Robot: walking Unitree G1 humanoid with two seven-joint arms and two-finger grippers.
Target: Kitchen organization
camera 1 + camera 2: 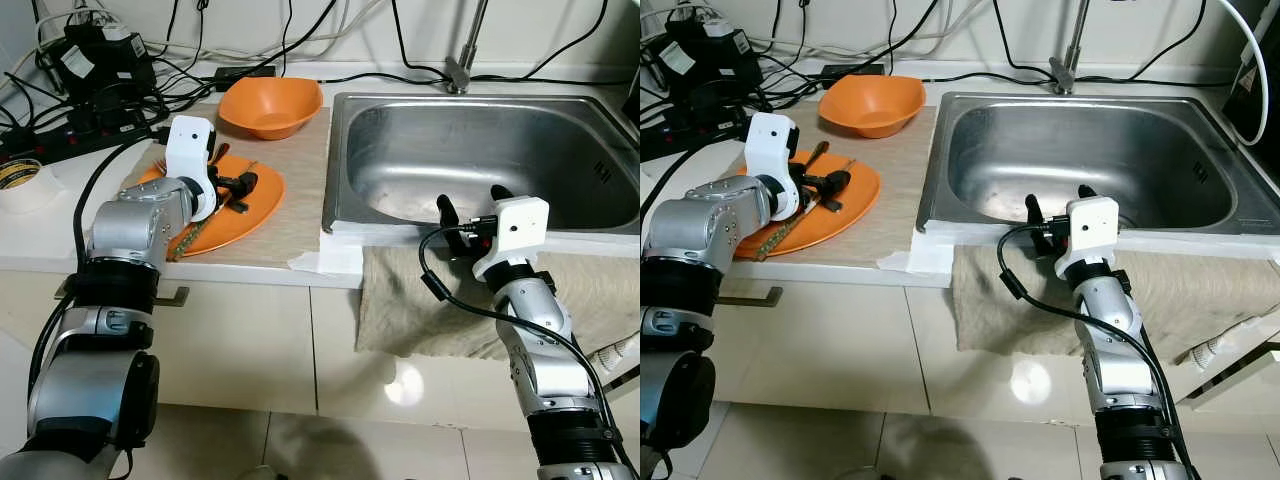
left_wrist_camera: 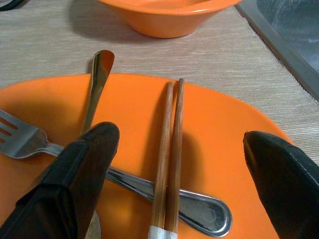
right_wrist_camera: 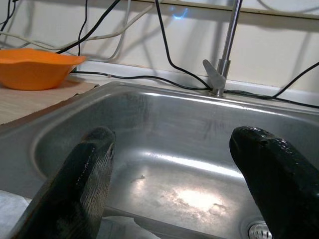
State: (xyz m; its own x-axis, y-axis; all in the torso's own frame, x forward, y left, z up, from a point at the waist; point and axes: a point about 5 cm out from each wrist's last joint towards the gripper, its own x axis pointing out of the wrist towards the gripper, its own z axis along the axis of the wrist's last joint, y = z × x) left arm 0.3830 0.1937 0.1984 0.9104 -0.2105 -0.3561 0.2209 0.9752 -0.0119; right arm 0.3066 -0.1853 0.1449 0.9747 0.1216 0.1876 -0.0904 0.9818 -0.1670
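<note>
An orange plate (image 1: 252, 220) lies on a beige mat (image 1: 295, 190) left of the sink. On the plate are a pair of wooden chopsticks (image 2: 168, 154), a fork (image 2: 22, 138) and a spoon. My left gripper (image 2: 179, 139) hovers open just above the plate, its fingers either side of the chopsticks. Behind the plate stands an orange bowl (image 1: 270, 105). At the front rim of the steel sink (image 1: 338, 170), my right gripper (image 1: 470, 212) points into the basin, open and holding nothing.
A faucet (image 1: 462, 62) rises behind the sink. A grey cloth (image 1: 400, 300) hangs over the counter edge under my right arm. Power strips and tangled cables (image 1: 90, 90) crowd the back left, with a tape roll (image 1: 20, 180) near the left edge.
</note>
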